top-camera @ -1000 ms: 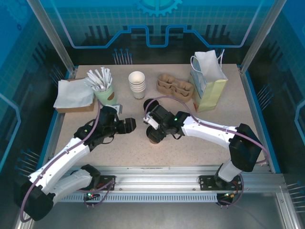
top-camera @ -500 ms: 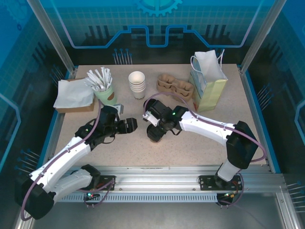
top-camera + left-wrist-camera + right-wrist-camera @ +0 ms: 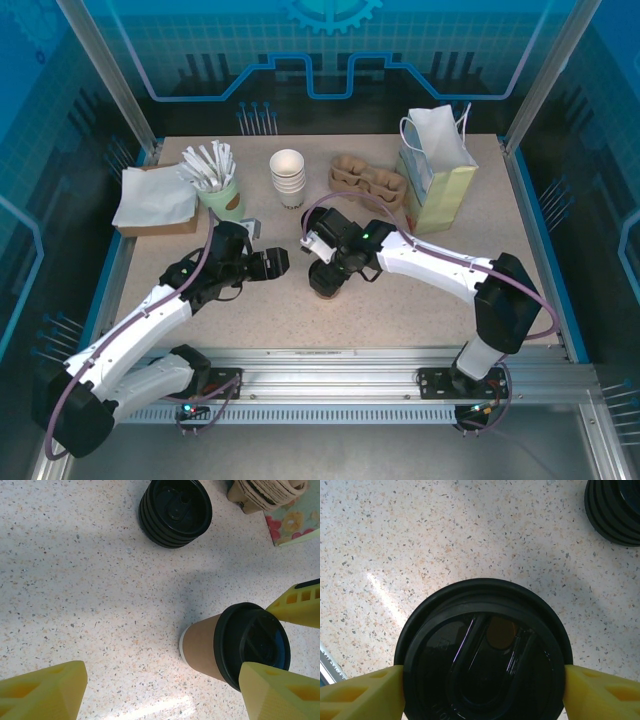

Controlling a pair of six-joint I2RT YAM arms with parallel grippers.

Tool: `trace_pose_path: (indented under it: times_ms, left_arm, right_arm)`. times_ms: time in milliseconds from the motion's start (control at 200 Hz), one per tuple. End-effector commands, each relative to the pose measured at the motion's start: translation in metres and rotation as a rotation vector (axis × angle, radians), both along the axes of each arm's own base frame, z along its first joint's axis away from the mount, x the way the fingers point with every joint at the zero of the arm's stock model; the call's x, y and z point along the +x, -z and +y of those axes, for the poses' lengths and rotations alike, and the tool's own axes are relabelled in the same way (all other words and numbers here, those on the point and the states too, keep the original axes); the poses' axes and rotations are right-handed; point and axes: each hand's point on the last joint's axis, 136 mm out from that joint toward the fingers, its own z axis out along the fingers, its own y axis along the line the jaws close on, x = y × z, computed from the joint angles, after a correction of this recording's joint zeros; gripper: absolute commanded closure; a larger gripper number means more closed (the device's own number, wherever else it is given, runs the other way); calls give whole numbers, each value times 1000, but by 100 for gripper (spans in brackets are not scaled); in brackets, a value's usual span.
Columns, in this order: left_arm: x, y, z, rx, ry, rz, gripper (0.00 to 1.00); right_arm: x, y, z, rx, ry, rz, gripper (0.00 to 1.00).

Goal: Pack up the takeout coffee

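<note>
While the left gripper (image 3: 162, 672) stands wide open and empty, the right gripper (image 3: 483, 672) brackets the coffee (image 3: 235, 647), though I cannot tell if it is clamped.

From above, we are seeing only a brown sliver of the takeout coffee (image 3: 320, 293), as the right gripper (image 3: 325, 277) is covering the rest. In the right wrist view its lid (image 3: 485, 650) is hiding the cup's body and running off the bottom edge, so we are failing to tell whether the fingertips (image 3: 370, 689) are still touching the cup. The stack of black lids (image 3: 616, 510) is getting cropped at that view's corner.
</note>
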Motion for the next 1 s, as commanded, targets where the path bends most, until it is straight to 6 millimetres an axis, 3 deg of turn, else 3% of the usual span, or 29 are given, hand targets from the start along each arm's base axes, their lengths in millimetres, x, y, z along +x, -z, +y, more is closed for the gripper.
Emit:
trace_pose_path:
  times_ms: [0, 285, 550, 710, 995]
  left_arm:
    - [0, 0, -2, -19, 12, -1, 19]
    - [-2, 4, -3, -26, 17, 7, 19]
    - [-6, 3, -24, -124, 106, 5, 16]
    - [-7, 12, -47, -210, 183, 57, 15]
    - [-4, 38, -73, -267, 267, 143, 14]
  right_arm:
    - [-1, 6, -4, -22, -5, 27, 20]
    - [-5, 2, -6, -14, -5, 31, 17]
    - [-8, -45, -11, 233, 59, 66, 12]
    - [0, -32, -32, 320, 159, 175, 11]
    - [10, -6, -40, 412, 241, 312, 15]
